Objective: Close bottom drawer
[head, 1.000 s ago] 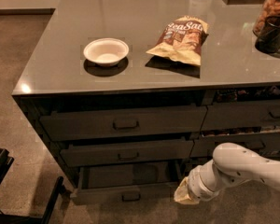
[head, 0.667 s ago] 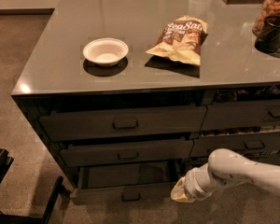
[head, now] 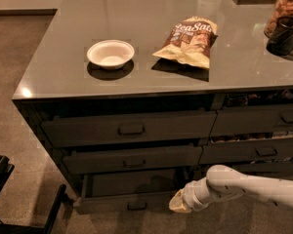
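Note:
The bottom drawer (head: 129, 202) is the lowest wide drawer of the dark cabinet, with a slim flat front and a small dark centre pull. It stands pulled out, its dark inside showing above the front. My white arm comes in from the right, and the gripper (head: 177, 202) is low at the drawer front's right end, against or just in front of it. The gripper's yellowish tip shows.
Two taller wide drawers (head: 129, 128) sit above it, and narrower drawers (head: 256, 152) are to the right. On the counter are a white bowl (head: 110, 53), a snack bag (head: 188, 40) and a dark cup (head: 282, 35). A dark frame (head: 0, 179) stands at the lower left.
The arm has moved down and slightly left, bringing the gripper closer to the right end of the bottom drawer's front. The drawer stands about as far out as before.

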{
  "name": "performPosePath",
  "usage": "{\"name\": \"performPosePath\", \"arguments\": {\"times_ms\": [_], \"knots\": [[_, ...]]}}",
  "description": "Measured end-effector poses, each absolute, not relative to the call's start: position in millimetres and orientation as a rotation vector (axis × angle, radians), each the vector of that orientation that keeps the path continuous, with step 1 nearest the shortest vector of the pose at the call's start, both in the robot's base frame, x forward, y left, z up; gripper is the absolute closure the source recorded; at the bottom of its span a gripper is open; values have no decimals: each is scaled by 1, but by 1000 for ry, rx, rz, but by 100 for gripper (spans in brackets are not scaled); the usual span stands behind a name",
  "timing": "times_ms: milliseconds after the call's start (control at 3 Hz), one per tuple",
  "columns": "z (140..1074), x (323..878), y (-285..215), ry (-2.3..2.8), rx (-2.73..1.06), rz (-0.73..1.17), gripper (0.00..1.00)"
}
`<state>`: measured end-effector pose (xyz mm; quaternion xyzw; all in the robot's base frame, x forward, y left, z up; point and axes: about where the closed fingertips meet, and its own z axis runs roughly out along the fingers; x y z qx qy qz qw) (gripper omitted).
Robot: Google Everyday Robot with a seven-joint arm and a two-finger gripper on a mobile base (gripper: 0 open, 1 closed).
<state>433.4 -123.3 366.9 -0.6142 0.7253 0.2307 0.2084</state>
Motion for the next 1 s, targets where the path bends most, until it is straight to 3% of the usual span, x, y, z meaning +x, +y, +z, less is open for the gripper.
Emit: {"name": "performPosePath", "arguments": {"times_ms": [333,1000], "knots": [[367,433,-123,2018,-1710,643,100],[272,403,-103,1979,-1697,765,100]]}}
